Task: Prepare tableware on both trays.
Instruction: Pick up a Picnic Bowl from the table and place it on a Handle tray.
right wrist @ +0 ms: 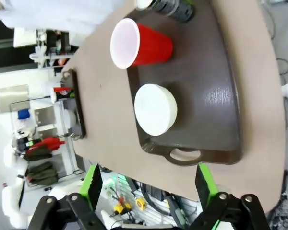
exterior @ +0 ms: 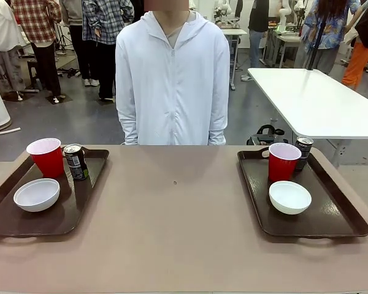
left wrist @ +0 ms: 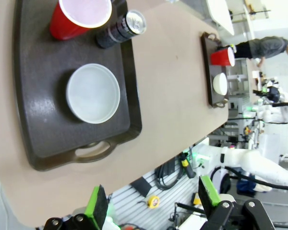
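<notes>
We see our left gripper (left wrist: 153, 203) as two black fingers rising from the bottom edge, each backed with a bright green strip (left wrist: 97, 207), with round black knuckle joints at their bases. Our right gripper (right wrist: 146, 187) is built the same way: black linkage bars, round pivots and black pads on the inner faces with green strips behind them. In the left wrist view a white, rounded, glossy arm segment (left wrist: 252, 162) with black cables running beside it shows farther off. The person (exterior: 172, 79) across from us wears a white zip-up hooded jacket with long sleeves over a light grey top.
</notes>
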Robot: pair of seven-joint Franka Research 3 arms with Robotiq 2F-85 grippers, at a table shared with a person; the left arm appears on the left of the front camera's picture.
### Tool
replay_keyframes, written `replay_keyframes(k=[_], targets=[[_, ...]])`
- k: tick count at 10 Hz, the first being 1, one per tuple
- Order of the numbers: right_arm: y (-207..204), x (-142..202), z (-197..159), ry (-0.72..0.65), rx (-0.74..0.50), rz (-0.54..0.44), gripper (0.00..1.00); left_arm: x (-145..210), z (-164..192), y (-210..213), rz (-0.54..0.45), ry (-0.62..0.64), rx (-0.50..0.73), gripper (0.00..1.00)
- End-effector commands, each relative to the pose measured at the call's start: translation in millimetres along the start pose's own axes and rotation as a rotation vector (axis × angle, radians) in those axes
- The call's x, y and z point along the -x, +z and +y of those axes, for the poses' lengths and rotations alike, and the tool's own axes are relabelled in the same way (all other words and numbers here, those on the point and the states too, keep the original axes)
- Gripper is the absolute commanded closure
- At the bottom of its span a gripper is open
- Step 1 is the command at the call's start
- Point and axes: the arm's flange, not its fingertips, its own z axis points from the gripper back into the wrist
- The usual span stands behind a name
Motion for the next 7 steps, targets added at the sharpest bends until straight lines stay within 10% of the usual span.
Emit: replay_keyframes(k=[1,7], targets=[[1.8,-5.7,-8.9,-0.002,-0.034,0.034,0.00,0.0,-0.7,1.4,-0.008,-0.005,0.016,0.00],[1.8,-5.7,-8.9,-0.002,-0.034,0.034,0.00,0.0,-0.7,1.4,-0.008,-0.005,0.016,0.00]])
